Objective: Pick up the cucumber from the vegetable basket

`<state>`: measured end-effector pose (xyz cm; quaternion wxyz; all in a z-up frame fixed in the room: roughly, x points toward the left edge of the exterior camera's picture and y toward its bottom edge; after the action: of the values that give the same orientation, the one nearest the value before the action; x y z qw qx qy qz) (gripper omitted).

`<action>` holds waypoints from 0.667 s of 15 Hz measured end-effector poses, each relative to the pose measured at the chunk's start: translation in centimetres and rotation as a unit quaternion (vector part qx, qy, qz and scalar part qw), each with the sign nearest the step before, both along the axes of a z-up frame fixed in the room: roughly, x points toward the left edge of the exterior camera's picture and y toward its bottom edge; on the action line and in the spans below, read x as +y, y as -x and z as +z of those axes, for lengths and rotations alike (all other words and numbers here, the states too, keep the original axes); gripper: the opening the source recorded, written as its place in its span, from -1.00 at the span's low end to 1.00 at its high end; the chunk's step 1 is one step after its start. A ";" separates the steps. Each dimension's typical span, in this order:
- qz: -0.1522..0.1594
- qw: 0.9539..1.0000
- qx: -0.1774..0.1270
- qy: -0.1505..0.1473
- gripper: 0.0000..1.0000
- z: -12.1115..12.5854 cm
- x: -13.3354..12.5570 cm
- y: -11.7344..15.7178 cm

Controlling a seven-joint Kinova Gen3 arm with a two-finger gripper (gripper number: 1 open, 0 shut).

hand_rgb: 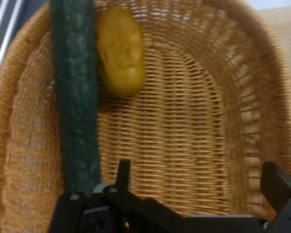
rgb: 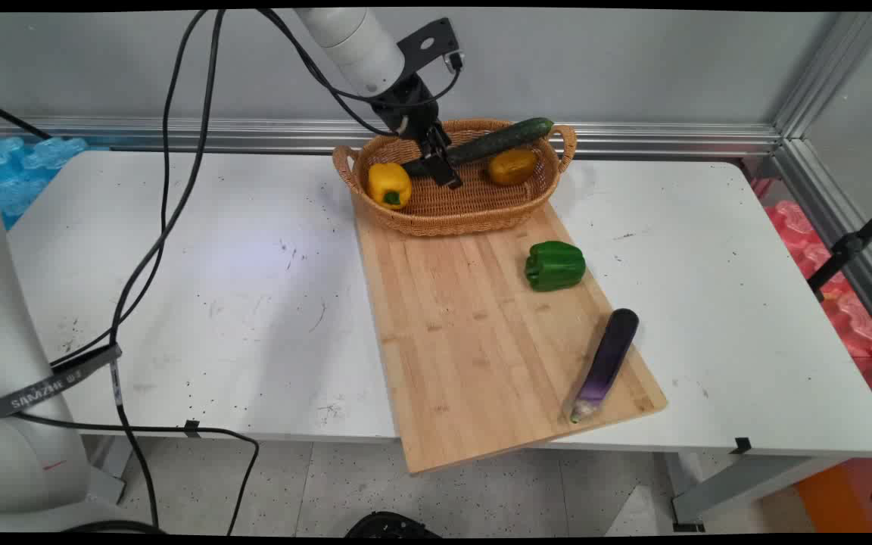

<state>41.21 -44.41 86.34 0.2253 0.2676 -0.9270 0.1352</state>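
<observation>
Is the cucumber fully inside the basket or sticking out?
Sticking out. The cucumber lies slanted in the basket, its far end resting over the rim by the right handle.

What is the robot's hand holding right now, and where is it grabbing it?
Nothing. The end effector is open inside the basket, its fingers spread apart over bare wicker. The cucumber lies just beside one finger, not between them.

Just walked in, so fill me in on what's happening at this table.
The arm's hand is down inside the wicker basket at the far end of the wooden cutting board, open and holding nothing. It sits right beside the long cucumber, which leans over the basket's far rim. A yellow bell pepper and a yellowish potato also lie in the basket. Out on the board are a green bell pepper and an eggplant.
</observation>
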 end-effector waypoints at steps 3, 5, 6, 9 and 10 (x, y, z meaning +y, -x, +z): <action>-0.003 1.000 -0.002 0.008 1.00 -0.8 -2.0 -1.2; -0.004 1.000 -0.001 0.012 1.00 -1.2 -2.9 -1.6; -0.004 1.000 0.001 0.014 1.00 -1.4 -3.6 -1.8; -0.004 1.000 0.009 0.018 1.00 -2.3 -5.4 -2.2; -0.004 1.000 0.011 0.018 1.00 -2.5 -5.8 -2.3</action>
<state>43.49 -50.19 83.81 0.2412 0.2610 -0.9230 0.1475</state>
